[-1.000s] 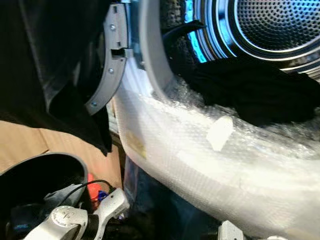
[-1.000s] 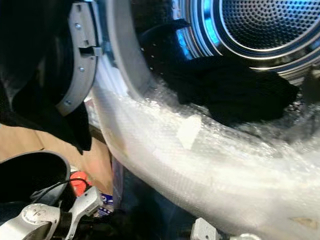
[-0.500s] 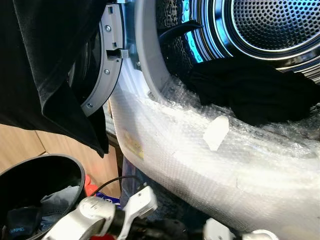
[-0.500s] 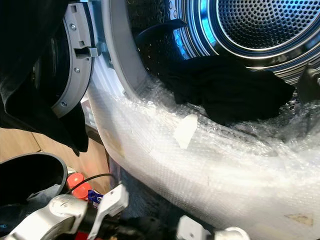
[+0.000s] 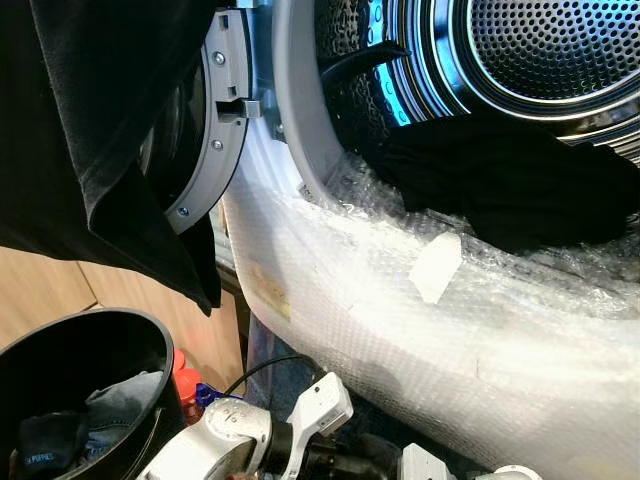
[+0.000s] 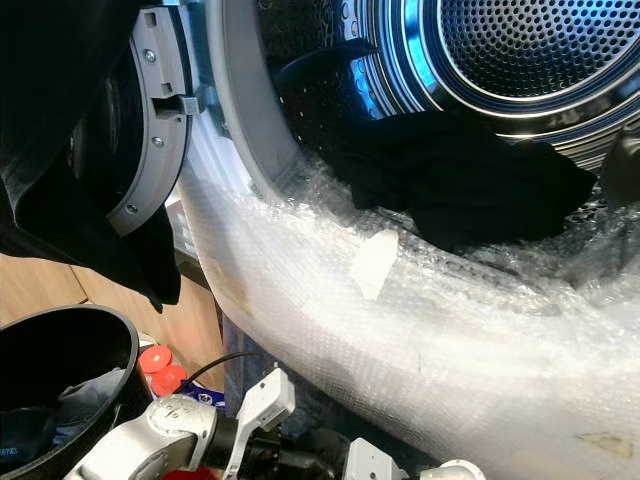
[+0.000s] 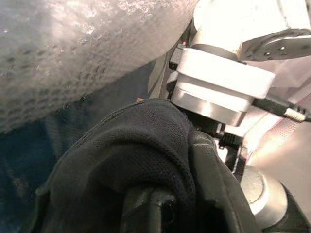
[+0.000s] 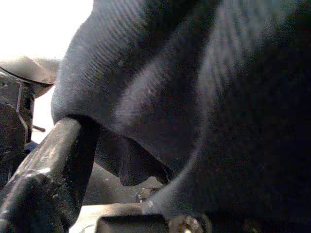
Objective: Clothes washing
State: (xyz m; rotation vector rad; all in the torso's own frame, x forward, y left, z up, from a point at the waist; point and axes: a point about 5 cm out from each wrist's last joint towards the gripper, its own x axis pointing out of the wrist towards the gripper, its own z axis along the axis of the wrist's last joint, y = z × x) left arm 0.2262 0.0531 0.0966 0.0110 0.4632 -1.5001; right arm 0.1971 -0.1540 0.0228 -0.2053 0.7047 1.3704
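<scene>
The washing machine's drum point(image 5: 560, 50) stands open, with a black garment point(image 5: 500, 180) lying in its mouth. Low in front of the machine, my left arm point(image 5: 240, 440) and right arm point(image 5: 420, 465) meet near the picture's bottom edge. In the left wrist view, my left gripper point(image 7: 180, 204) is shut on a black garment point(image 7: 126, 155) that wraps over its fingers. Dark cloth point(image 8: 194, 97) also drapes over my right gripper point(image 8: 121, 160), which is open, with one black finger point(image 8: 48, 170) in view.
Bubble wrap point(image 5: 400, 330) covers the machine's front below the opening. The grey door point(image 5: 215, 130) swings out to the left, with a black cloth point(image 5: 110, 130) hanging over it. A black basket point(image 5: 90, 340) with clothes point(image 5: 110, 400) stands at lower left, next to red bottle caps point(image 6: 160, 360).
My left arm has swung right, from beside the basket to under the machine's front. The right arm's wrist has stayed at the bottom edge. The camera shifted slightly.
</scene>
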